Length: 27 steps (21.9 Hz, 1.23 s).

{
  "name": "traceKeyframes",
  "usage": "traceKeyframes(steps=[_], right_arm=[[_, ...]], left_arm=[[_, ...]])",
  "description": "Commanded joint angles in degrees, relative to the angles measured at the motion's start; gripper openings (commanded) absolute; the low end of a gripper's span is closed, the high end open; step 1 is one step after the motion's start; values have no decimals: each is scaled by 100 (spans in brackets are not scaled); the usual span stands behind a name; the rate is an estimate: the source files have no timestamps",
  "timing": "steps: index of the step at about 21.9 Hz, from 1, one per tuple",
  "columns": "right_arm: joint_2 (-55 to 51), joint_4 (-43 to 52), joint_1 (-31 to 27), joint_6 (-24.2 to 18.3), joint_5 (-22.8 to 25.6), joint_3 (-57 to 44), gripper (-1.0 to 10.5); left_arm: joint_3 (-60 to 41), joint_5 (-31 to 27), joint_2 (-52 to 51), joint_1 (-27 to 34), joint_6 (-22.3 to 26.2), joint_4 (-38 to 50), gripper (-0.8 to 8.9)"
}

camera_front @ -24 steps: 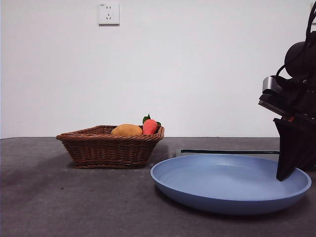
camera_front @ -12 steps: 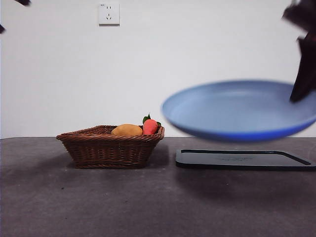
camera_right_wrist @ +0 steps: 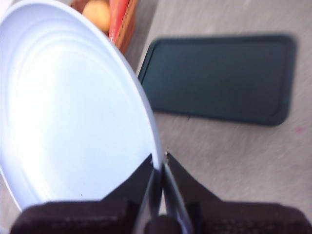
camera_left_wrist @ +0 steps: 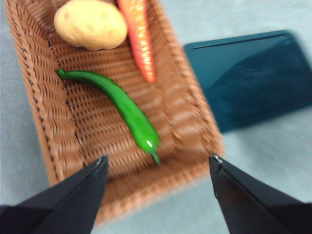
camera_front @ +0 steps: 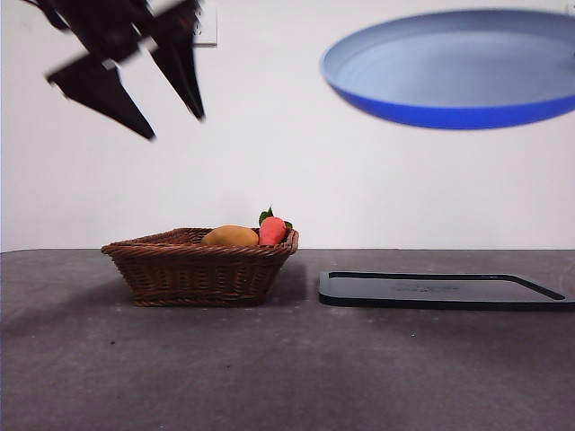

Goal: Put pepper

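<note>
One green pepper [camera_left_wrist: 124, 105] lies in the brown woven basket [camera_left_wrist: 195, 141], long and shiny, stretched across the basket floor. Next to it in the same basket are a pale yellow round food [camera_left_wrist: 90, 23] and a long orange-red food [camera_left_wrist: 139, 36]; from the front only the yellow one [camera_front: 231, 236] and the red one with green leaves [camera_front: 272, 229] peek over the basket rim [camera_front: 198, 254], and the pepper is hidden. The left gripper [camera_left_wrist: 156, 168] hangs high over the basket with its two black jaws wide apart and nothing between them; in the front view it is the dark shape at the top left [camera_front: 175, 103]. The right gripper [camera_right_wrist: 159, 161] has its jaws pinched on the rim of the blue plate [camera_right_wrist: 73, 112], which it holds high in the air, tilted [camera_front: 458, 67]. Under the plate, just beside the basket, a flat dark tray [camera_front: 445, 290] lies on the grey table [camera_front: 269, 368]. A white wall socket [camera_front: 208, 25] shows partly behind the left gripper; no writing can be read.
</note>
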Motion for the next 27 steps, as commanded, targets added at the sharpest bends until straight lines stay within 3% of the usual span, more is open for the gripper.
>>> traceKeyframes(steps=[1,10,27], right_arm=[[-249,-42,2,149,203,236,6],[-767,-448,2,114,339,398,6],[-767,-509,4,81,317,398,6]], left_arm=[[459,-260,748,-157,-83,9,362],[1681,-723,2684,-334,-238,-179,362],[1679,-868,3296,-376,-343,-37,362]])
